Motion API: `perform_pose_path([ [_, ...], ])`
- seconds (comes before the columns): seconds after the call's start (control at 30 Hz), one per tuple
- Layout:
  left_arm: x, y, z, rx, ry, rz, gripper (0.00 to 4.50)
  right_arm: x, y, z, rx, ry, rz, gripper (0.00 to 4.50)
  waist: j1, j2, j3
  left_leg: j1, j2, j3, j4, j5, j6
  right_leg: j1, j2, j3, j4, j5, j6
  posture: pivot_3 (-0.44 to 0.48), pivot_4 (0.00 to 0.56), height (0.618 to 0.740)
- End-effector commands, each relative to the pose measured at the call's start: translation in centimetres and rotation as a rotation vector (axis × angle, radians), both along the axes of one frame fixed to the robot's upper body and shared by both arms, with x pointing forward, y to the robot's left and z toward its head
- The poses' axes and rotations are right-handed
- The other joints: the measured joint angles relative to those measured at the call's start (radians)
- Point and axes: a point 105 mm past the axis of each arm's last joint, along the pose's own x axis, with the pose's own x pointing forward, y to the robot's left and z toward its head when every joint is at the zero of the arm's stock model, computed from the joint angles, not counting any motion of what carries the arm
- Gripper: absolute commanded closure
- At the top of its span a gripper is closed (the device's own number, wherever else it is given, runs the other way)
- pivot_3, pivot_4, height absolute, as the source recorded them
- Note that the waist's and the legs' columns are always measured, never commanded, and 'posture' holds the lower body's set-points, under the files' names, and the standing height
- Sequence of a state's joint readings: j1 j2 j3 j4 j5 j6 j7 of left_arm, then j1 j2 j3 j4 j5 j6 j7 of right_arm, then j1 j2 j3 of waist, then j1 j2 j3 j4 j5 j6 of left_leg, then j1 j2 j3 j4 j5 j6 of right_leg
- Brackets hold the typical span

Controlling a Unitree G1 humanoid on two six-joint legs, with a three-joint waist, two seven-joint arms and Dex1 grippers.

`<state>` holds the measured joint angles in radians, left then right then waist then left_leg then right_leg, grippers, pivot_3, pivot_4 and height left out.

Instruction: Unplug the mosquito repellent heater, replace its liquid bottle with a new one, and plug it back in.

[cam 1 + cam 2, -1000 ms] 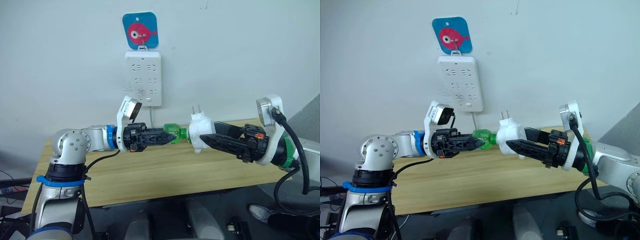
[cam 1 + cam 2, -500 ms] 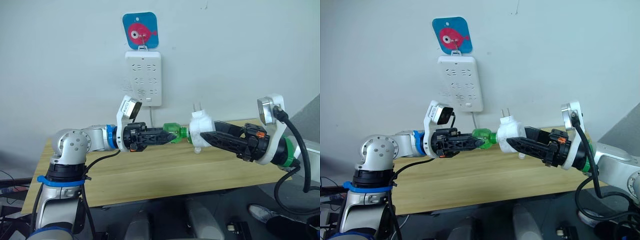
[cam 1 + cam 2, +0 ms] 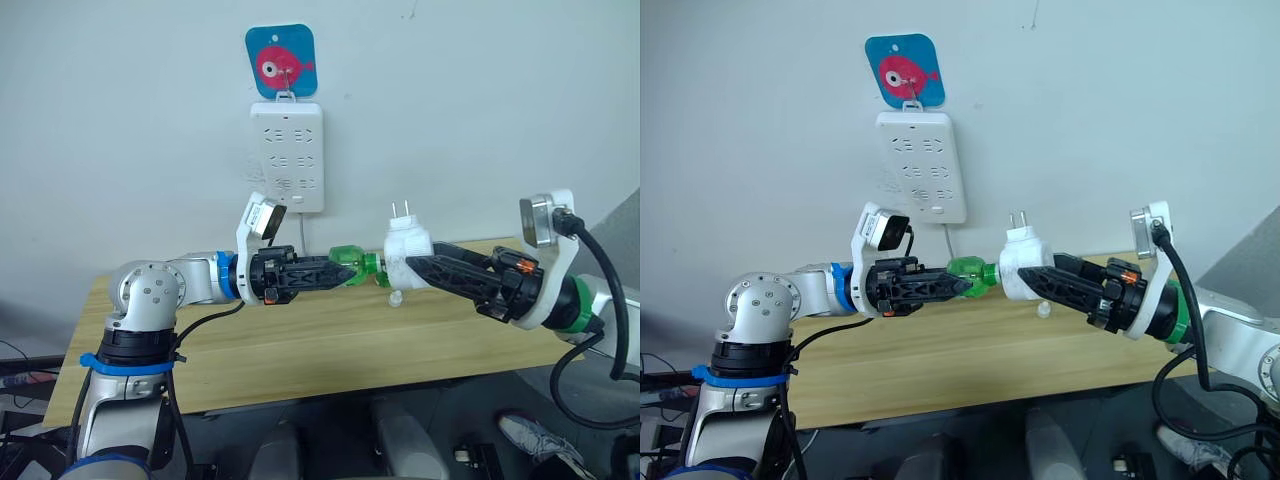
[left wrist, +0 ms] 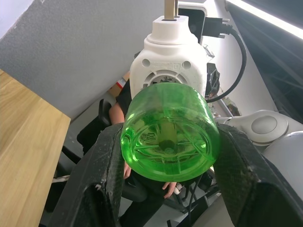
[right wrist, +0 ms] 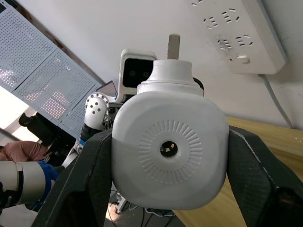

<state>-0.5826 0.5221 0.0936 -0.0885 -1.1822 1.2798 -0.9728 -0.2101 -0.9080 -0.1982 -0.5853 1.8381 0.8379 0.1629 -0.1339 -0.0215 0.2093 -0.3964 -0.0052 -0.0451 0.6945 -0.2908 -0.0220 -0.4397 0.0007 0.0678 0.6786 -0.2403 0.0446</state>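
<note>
The heater [image 3: 407, 243] is held in mid-air above the table [image 3: 330, 345], in front of the wall strip [image 3: 287, 156], prongs pointing up and unplugged. It is clamped across its rounded white body by the right gripper [image 3: 418, 265], whose jaws are closed on its two sides, the round vent facing back along that arm. The green bottle [image 3: 348, 267] is seated in the heater's underside and is gripped around its barrel by the left gripper [image 3: 325, 272], jaws narrowed onto the plastic. The two arms meet end to end, bottle and heater in one line between them.

A small white piece, possibly a cap [image 3: 396, 298], is seen on the table just below the heater; what it is cannot be told for certain. Whether this bottle is the old or the new one cannot be told either.

Both parts are judged light, hard and smooth, so slipping under twist is the likely fault. The bottle is best held at mid-barrel, as thin plastic may flex if squeezed, while the heater is best held on its flat flanks, clear of the prongs.
</note>
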Motion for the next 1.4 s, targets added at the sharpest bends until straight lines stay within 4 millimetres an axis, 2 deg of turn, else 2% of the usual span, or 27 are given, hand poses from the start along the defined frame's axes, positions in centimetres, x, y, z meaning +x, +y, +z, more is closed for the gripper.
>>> perform_pose_path([
  [0.03,-1.0,-0.2,1.1,-0.039,-0.039,-0.044,2.18,-0.4,0.1,0.8,0.033,-0.026,-0.005,1.53,0.000,0.000,0.000,0.000,0.000,0.000,0.000,0.000,0.000,0.000,0.000,0.000,0.000,0.000,0.000,-0.177,0.164,0.733],
  [0.33,-1.0,-0.3,0.9,-0.034,-0.038,-0.042,2.18,-0.4,-0.4,1.2,0.064,-0.018,-0.042,1.53,0.001,0.000,0.000,0.000,0.000,0.000,0.000,0.000,0.000,0.000,0.000,0.000,0.000,0.000,0.000,-0.177,0.164,0.733],
  [0.73,-0.9,-1.0,0.7,-0.040,-0.045,-0.036,2.18,-1.7,1.2,1.0,0.025,-0.048,0.039,1.53,0.001,0.000,0.000,0.000,0.000,0.000,0.000,0.000,0.000,0.000,0.000,0.000,0.000,0.000,0.000,-0.181,0.156,0.733],
  [1.17,-0.6,-0.4,0.9,-0.050,-0.027,-0.027,2.18,-1.7,0.4,0.1,0.006,-0.009,0.034,1.53,0.002,0.000,0.000,0.000,0.000,0.000,0.001,0.000,0.000,0.000,0.000,0.000,0.000,0.000,0.000,-0.182,0.156,0.733],
  [1.4,-1.2,-0.7,0.7,-0.036,-0.032,-0.062,2.18,-2.0,0.8,0.4,0.016,-0.016,0.055,1.53,0.002,0.000,0.000,0.000,0.000,0.001,0.001,0.000,0.000,0.000,0.000,0.000,0.001,0.000,0.000,-0.179,0.160,0.733],
])
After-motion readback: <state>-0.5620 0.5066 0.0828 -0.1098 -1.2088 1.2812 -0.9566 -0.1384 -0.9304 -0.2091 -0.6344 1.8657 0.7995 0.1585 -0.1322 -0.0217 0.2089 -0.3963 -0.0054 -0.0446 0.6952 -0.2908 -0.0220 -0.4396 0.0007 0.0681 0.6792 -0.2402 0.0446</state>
